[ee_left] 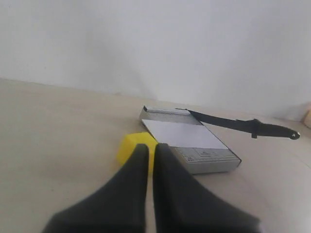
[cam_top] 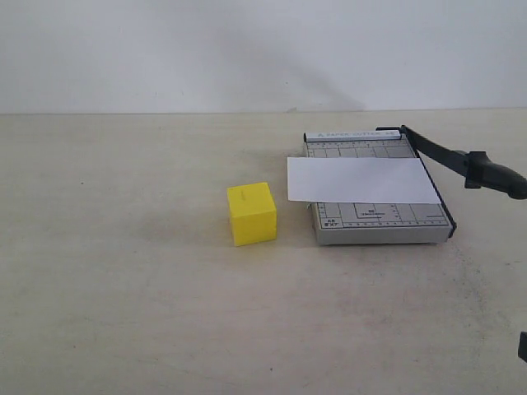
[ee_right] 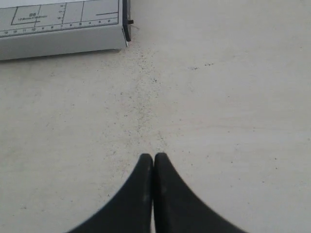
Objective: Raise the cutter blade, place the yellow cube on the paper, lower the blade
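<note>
Cutter blade [cam_top: 461, 160]: long thin black arm with a thick rounded handle. It is hinged at the far right corner of the grey gridded cutter base [cam_top: 379, 224] and lifted off it, handle pointing out right.
Paper [cam_top: 362, 179]: white sheet, long axis across the base, left end overhanging.
Yellow cube [cam_top: 252, 213]: plain faces, on the desk [cam_top: 123, 288] just left of the base, off the paper.
Left fingers [ee_left: 136, 167]: only a thin slit apart, empty.
Right fingers [ee_right: 144, 170]: tips touching, empty, over bare desk.

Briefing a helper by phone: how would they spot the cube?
On the pale beige tabletop, find the grey gridded cutter base with a white paper sheet across it. Left of it in the exterior view, standing apart, sits the bright yellow solid cube, the only colourful thing.
</note>
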`<action>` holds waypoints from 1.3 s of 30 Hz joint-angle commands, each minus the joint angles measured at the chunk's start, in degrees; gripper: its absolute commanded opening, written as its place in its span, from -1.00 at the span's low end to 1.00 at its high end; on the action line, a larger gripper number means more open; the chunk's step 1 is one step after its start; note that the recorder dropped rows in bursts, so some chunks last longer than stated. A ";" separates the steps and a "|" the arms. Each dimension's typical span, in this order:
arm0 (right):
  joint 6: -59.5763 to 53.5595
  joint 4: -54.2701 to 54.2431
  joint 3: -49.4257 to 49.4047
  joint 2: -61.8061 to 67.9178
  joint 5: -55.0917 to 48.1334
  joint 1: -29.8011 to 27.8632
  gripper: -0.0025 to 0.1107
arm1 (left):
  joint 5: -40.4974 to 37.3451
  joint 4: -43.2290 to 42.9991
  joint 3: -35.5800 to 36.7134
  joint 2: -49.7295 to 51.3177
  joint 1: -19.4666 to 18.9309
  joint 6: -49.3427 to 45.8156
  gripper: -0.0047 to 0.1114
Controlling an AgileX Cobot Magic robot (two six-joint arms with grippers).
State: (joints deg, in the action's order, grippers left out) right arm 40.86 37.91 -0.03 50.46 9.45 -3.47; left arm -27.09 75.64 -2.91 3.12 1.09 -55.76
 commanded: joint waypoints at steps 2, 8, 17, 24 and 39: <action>-0.08 -1.73 0.03 -0.03 1.40 0.00 -0.96 | 8.57 0.99 -9.24 15.44 0.03 -1.13 -0.84; 2.07 -1.84 0.03 -0.03 1.39 0.00 -0.96 | 4.87 -27.52 -35.52 51.62 0.14 23.54 -0.84; 2.45 -1.82 0.03 -0.03 1.39 0.00 -0.96 | 17.57 -75.64 -39.36 77.61 -2.91 80.30 -0.84; 3.19 -1.70 0.03 -0.03 1.39 0.00 -0.96 | 28.83 -70.50 -39.44 84.65 -2.94 95.74 -0.84; 3.31 -1.70 0.03 -0.03 1.39 0.00 -0.96 | 43.48 -121.75 -58.21 94.94 26.65 96.10 -0.84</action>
State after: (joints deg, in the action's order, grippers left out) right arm 44.07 36.40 -0.03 50.46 10.33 -3.47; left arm 14.04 -41.10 -58.84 93.68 20.94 38.88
